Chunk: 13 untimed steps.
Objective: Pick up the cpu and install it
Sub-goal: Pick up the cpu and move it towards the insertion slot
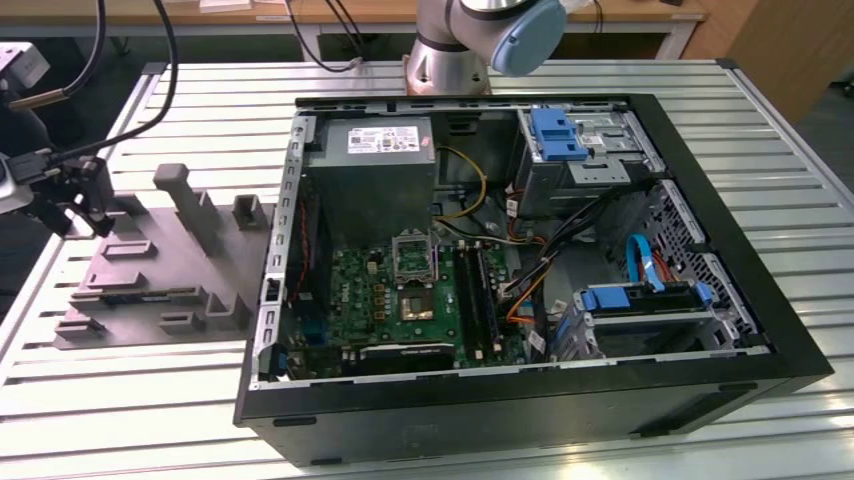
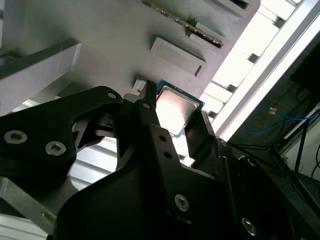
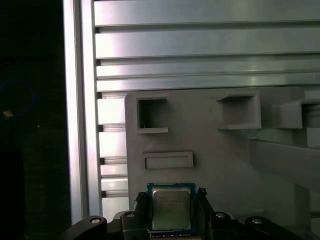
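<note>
A pale slatted metal table (image 1: pixel 787 200) spans the lower frame (glare on its ribs); a wooden desk (image 1: pixel 627 12) lines the top edge, dark floor (image 1: pixel 227 45) beneath.

faint print was seen on the cpu (image 3: pixel 171 209) and on the power-supply label (image 1: pixel 388 140); nothing could be read.

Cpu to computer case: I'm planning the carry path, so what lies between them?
In the exterior view, the grey fixture tray with its upright posts lies between the gripper holding the cpu and the computer case.
</note>
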### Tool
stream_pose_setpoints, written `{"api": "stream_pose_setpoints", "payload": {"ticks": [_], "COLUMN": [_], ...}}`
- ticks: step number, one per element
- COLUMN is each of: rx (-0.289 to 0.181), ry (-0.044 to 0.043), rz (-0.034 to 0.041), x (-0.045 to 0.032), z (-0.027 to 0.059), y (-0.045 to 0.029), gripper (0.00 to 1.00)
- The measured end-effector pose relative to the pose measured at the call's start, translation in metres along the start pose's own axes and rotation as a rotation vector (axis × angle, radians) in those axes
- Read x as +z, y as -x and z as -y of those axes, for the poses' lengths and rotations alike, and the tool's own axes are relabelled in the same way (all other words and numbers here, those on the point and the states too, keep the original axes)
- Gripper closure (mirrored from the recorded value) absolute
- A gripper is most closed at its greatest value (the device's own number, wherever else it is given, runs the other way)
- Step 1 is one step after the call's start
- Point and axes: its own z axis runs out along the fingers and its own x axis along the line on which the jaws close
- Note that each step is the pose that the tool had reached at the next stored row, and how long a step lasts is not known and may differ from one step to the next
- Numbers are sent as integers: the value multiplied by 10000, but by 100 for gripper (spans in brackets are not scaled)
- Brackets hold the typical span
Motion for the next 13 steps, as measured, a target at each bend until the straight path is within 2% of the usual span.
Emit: {"api": "stream_pose_setpoints", "payload": {"ticks": [13], "rx": [0], "ry": [0], "rz": [0], "x": [-39], "z": [0], "y": [1], "gripper": [53]}}
